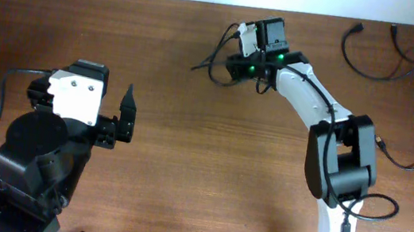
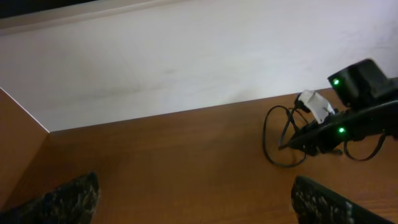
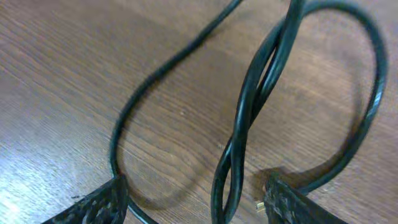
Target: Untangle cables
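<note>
— So, where do the cables lie?

— A small looped tangle of cables (image 1: 216,55) sits on the far middle of the desk (image 1: 183,177), right at the tip of my right arm (image 1: 307,89). A few separate strands (image 1: 371,53) lie well apart, at the far right corner.

— Which jaws are nearer?

— My right jaws, by far. They stand apart, one fingertip (image 3: 99,202) on each side of a twisted pair of strands (image 3: 249,112), neither pad touching it. My left jaws are wide apart and hold nothing. They are parked at the near left, well away from the tangle.

— How does the twist run?

— In the right wrist view it runs lengthwise from the far edge down into the gap, crossing the line my pads would close along. A wide loop (image 3: 367,93) bulges to its right, and another curves off to its left. I judge that a straight pinch should catch both twisted strands.
</note>
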Controlling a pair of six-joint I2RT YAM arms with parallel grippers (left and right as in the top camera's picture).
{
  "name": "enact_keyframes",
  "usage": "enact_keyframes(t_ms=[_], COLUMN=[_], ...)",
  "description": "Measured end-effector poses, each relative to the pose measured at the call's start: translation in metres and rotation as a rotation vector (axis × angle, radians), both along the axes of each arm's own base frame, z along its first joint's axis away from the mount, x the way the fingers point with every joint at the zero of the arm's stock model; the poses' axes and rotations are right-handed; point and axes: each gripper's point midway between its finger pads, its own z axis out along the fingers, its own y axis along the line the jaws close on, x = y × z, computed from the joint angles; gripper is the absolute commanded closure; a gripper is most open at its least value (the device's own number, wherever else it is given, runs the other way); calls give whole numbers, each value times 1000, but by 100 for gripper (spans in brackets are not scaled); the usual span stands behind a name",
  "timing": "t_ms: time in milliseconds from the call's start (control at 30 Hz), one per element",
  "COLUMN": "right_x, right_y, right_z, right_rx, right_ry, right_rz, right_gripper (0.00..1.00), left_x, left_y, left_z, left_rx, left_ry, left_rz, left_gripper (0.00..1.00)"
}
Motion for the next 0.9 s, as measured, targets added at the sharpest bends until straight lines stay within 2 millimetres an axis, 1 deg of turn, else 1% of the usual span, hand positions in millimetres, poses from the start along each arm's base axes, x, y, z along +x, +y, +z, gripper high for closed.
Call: enact_keyframes(t_ms=[33,67,167,200,267,333,533,700,767,833,900], right_x=[0,1,1,1,1,1,1,1,3,3,3], right_y=[0,0,0,0,0,0,0,0,0,0,0], right_z=[-3,-2,-2,-2,-2,-2,-2,-2,-1,-1,-1], right_rx=[-1,1,-1,-1,-1,0,0,0,2,2,2], right_ry=[4,-1,-2,-2,-2,-1,-2,-3,-9,-9,-9], right_rz=[-1,-1,-5,-4,-4,-6,-5,-5,-5,-6,-5], right_gripper=[64,75,80,85,88,96,96,96,94,94,90], left_x=[0,0,0,0,0,0,1,11,17,18,18], left_y=[0,0,0,0,0,0,0,-4,-6,-7,-7], left_z=[0,0,0,0,0,0,-1,-11,-16,-18,-18], left_rx=[0,0,0,0,0,0,-3,12,19,21,21], left_ry=[0,0,0,0,0,0,3,41,62,66,66], left_rz=[0,0,0,0,0,0,1,1,1,1,1], left_gripper=[1,1,1,1,1,1,1,1,1,1,1])
